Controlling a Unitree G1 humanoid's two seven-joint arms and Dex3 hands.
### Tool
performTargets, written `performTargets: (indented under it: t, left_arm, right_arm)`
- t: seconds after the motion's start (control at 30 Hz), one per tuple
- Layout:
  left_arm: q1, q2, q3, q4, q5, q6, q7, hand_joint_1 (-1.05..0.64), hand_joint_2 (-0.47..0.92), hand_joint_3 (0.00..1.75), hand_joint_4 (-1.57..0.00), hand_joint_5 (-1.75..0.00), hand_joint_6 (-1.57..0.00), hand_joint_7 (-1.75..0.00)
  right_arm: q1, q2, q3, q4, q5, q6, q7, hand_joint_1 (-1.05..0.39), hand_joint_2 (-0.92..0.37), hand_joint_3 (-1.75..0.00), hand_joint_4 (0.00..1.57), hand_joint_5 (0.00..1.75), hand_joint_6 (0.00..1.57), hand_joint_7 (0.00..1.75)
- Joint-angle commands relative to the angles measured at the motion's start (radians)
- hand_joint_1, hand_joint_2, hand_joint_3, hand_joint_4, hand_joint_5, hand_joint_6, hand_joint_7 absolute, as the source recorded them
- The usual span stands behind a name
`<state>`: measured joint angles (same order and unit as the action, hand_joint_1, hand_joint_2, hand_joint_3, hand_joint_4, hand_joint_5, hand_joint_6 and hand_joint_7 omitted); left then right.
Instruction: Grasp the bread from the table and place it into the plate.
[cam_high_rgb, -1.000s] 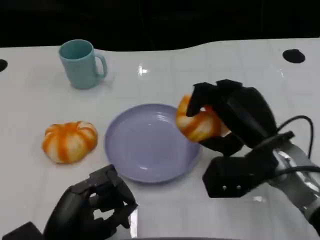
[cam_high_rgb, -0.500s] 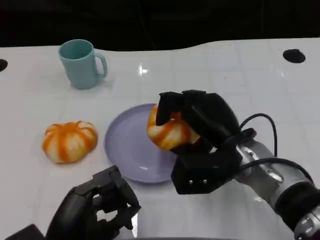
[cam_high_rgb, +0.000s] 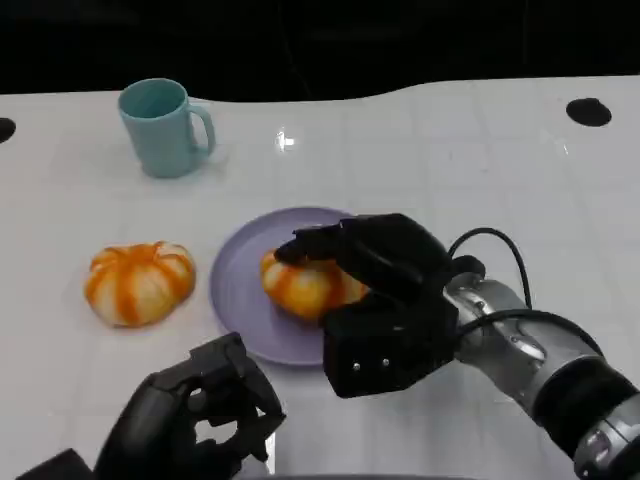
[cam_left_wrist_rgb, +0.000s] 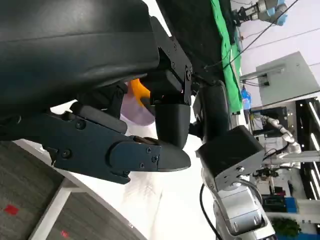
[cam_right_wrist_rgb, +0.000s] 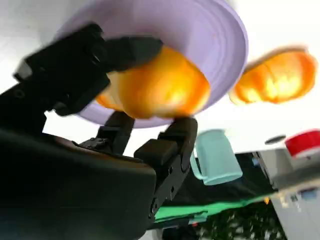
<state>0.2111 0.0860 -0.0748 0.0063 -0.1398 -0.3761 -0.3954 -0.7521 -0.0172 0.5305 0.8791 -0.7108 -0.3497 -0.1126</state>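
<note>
My right hand (cam_high_rgb: 385, 285) is opening around an orange-and-white bread roll (cam_high_rgb: 300, 285) over the middle of the lilac plate (cam_high_rgb: 235, 275); I cannot tell whether the roll touches the plate. The right wrist view shows the same roll (cam_right_wrist_rgb: 160, 87) between black fingers (cam_right_wrist_rgb: 120, 52) in front of the plate (cam_right_wrist_rgb: 220, 30). A second striped roll (cam_high_rgb: 138, 282) lies on the white table to the left of the plate, also visible as the roll (cam_right_wrist_rgb: 277, 77). My left hand (cam_high_rgb: 195, 420) sits low at the front left with fingers curled in and nothing in them; its fingers (cam_left_wrist_rgb: 125, 150) appear in the left wrist view.
A teal mug (cam_high_rgb: 163, 127) stands at the back left, its handle to the right. A black round hole (cam_high_rgb: 588, 111) marks the table's far right. The white table's (cam_high_rgb: 450, 150) rear edge meets a dark background.
My right hand has carried the roll leftward from the plate's right rim to over its middle, and lower. The left hand and the other roll have stayed put.
</note>
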Motion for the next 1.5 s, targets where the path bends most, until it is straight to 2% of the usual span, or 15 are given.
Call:
performTargets:
  t: [0.03, 0.3, 0.47, 0.67, 0.8, 0.97, 1.17, 1.2, 1.27, 1.3, 1.33, 1.37, 1.4, 1.43, 1.5]
  left_arm:
    - [0.003, 0.011, 0.004, -0.005, -0.005, 0.007, 0.004, -0.53, 0.92, 0.33, -0.67, -1.75, -0.58, -1.58]
    - [0.002, 0.011, 0.006, -0.005, -0.002, 0.005, 0.007, -0.53, 0.92, 0.34, -0.67, -1.75, -0.58, -1.58]
    - [0.002, 0.010, 0.006, -0.003, -0.002, 0.004, 0.007, -0.52, 0.92, 0.34, -0.68, -1.75, -0.58, -1.58]
    - [-0.007, 0.010, 0.007, 0.011, -0.008, -0.005, -0.001, -0.52, 0.92, 0.34, -0.68, -1.75, -0.58, -1.59]
    - [-0.008, 0.011, 0.009, 0.014, -0.003, -0.006, 0.004, -0.53, 0.92, 0.34, -0.68, -1.75, -0.58, -1.59]
    - [-0.008, 0.012, 0.011, 0.014, -0.011, 0.000, 0.001, -0.53, 0.92, 0.33, -0.68, -1.75, -0.58, -1.59]
    - [-0.010, 0.014, 0.015, 0.022, -0.010, -0.010, 0.000, -0.53, 0.92, 0.33, -0.68, -1.75, -0.58, -1.59]
    - [-0.011, 0.014, 0.015, 0.023, -0.010, -0.010, 0.000, -0.53, 0.92, 0.33, -0.68, -1.75, -0.58, -1.58]
    - [-0.011, 0.016, 0.016, 0.022, -0.009, -0.010, 0.000, -0.53, 0.92, 0.33, -0.68, -1.75, -0.58, -1.58]
    - [-0.011, 0.016, 0.017, 0.024, -0.011, -0.012, -0.003, -0.54, 0.92, 0.33, -0.67, -1.75, -0.58, -1.58]
    - [-0.011, 0.016, 0.017, 0.024, -0.012, -0.012, -0.003, -0.54, 0.92, 0.33, -0.67, -1.75, -0.57, -1.58]
    - [-0.012, 0.016, 0.018, 0.026, -0.013, -0.014, -0.004, -0.55, 0.92, 0.33, -0.67, -1.75, -0.58, -1.58]
    - [-0.012, 0.016, 0.018, 0.027, -0.015, -0.014, -0.005, -0.55, 0.92, 0.33, -0.67, -1.75, -0.58, -1.57]
    - [-0.012, 0.016, 0.019, 0.027, -0.016, -0.014, -0.005, -0.55, 0.92, 0.33, -0.67, -1.75, -0.58, -1.57]
    - [-0.012, 0.017, 0.019, 0.028, -0.017, -0.014, -0.007, -0.55, 0.92, 0.33, -0.67, -1.75, -0.58, -1.57]
  right_arm:
    - [-0.015, -0.026, 0.016, -0.048, -0.006, 0.035, 0.050, -0.67, -0.92, -0.27, 0.03, 0.35, 0.24, 0.00]
    - [0.016, -0.061, 0.020, -0.139, 0.000, 0.065, 0.107, -0.76, -0.92, -0.30, 0.00, 0.34, 0.19, 0.00]
    - [0.066, -0.111, -0.002, -0.247, 0.026, 0.053, 0.145, -0.75, -0.92, -0.27, 0.00, 0.36, 0.19, 0.01]
    - [0.147, -0.179, -0.048, -0.374, 0.078, -0.018, 0.138, -0.71, -0.92, -0.23, 0.01, 0.56, 0.26, 0.03]
    - [0.241, -0.229, -0.095, -0.458, 0.117, -0.109, 0.096, -0.62, -0.92, -0.18, 0.19, 0.71, 0.40, 0.10]
    - [0.353, -0.271, -0.153, -0.565, 0.175, -0.152, 0.102, -0.54, -0.92, -0.12, 0.34, 0.74, 0.48, 0.12]
    - [0.462, -0.295, -0.222, -0.641, 0.234, -0.211, 0.090, -0.47, -0.92, -0.09, 0.49, 0.79, 0.63, 0.19]
    - [0.481, -0.294, -0.236, -0.651, 0.247, -0.221, 0.085, -0.42, -0.91, -0.08, 0.56, 0.88, 0.71, 0.24]
    - [0.512, -0.287, -0.259, -0.664, 0.269, -0.238, 0.078, -0.37, -0.89, -0.06, 0.61, 1.00, 0.78, 0.32]
    - [0.526, -0.283, -0.269, -0.666, 0.283, -0.250, 0.072, -0.31, -0.88, -0.05, 0.67, 1.10, 0.84, 0.41]
    - [0.541, -0.279, -0.279, -0.666, 0.298, -0.262, 0.066, -0.27, -0.86, -0.07, 0.68, 1.20, 0.84, 0.54]
    - [0.555, -0.276, -0.288, -0.667, 0.310, -0.270, 0.065, -0.23, -0.81, -0.18, 0.70, 1.34, 0.82, 0.73]
    - [0.567, -0.277, -0.295, -0.668, 0.317, -0.280, 0.063, -0.19, -0.62, -0.57, 0.72, 1.44, 0.79, 0.93]
    - [0.577, -0.279, -0.301, -0.671, 0.320, -0.287, 0.063, -0.17, -0.48, -0.84, 0.73, 1.48, 0.79, 1.03]
    - [0.599, -0.284, -0.313, -0.681, 0.320, -0.298, 0.060, -0.15, -0.30, -1.16, 0.72, 1.58, 0.78, 1.19]
